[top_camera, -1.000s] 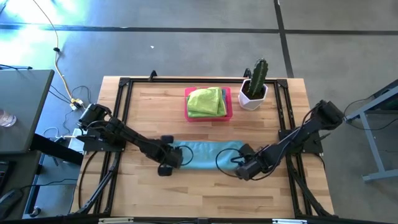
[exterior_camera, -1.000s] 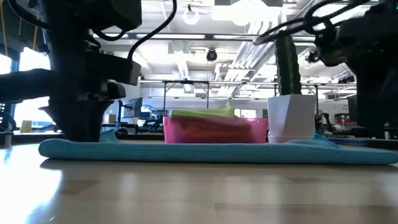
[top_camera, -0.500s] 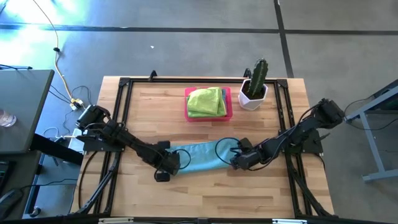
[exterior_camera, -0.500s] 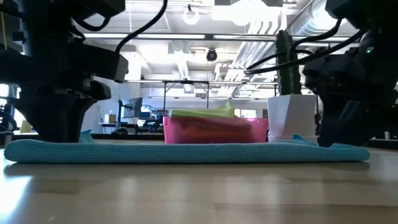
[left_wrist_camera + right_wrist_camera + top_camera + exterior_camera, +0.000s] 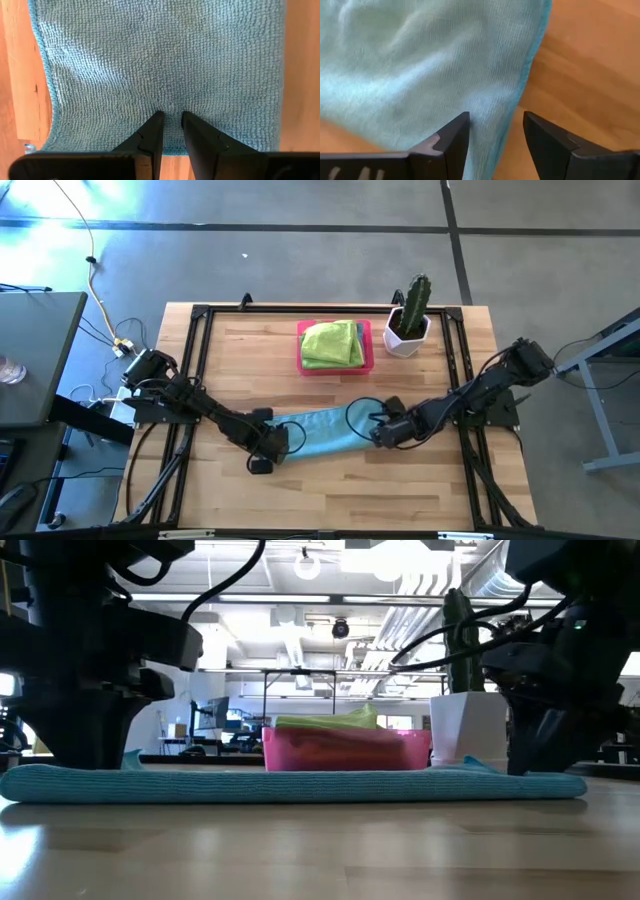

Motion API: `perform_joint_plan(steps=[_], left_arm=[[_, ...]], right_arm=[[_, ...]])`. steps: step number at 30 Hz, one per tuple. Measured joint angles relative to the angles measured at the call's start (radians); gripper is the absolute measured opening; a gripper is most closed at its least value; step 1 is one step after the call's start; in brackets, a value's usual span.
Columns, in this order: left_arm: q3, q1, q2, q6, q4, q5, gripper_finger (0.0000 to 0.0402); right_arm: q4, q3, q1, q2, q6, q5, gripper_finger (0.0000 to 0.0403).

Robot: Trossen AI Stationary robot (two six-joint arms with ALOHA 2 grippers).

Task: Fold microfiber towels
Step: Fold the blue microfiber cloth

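Toward the front edge of the surface [image 5: 240, 485], a light blue microfiber towel [image 5: 325, 429] lay flat between both arms. The left pincer [image 5: 170, 120] pinched one end, nearly closed; the right pincer [image 5: 494, 126] stood open over the other end. Folding looked mid-step, so the right should next close on its edge.

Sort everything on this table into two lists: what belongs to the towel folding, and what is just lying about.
Belongs to the job:
- light blue towel, flat on the table
- lime green towel, folded in the tray
- left claw and right claw, one at each end of the blue towel

Just there:
- pink tray
- potted cactus
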State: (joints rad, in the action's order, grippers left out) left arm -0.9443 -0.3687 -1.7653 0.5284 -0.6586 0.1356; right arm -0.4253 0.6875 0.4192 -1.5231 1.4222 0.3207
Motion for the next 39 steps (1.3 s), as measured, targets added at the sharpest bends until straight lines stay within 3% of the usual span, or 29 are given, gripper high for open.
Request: perform_joint_plan(steps=[12,25,39], left_arm=[[0.0,0.0,0.0,0.019,0.002,0.001,0.0069],[0.0,0.001,0.0,0.019,0.008,0.007,0.0069],[0.0,0.001,0.0,0.019,0.009,0.008,0.0069]], right_arm=[[-0.042,0.001,-0.075,0.0,-0.013,0.013,0.0179],[0.042,0.002,-0.131,-0.022,-0.008,0.002,0.0176],[0.071,0.001,-0.138,-0.078,-0.007,0.01,0.0062]])
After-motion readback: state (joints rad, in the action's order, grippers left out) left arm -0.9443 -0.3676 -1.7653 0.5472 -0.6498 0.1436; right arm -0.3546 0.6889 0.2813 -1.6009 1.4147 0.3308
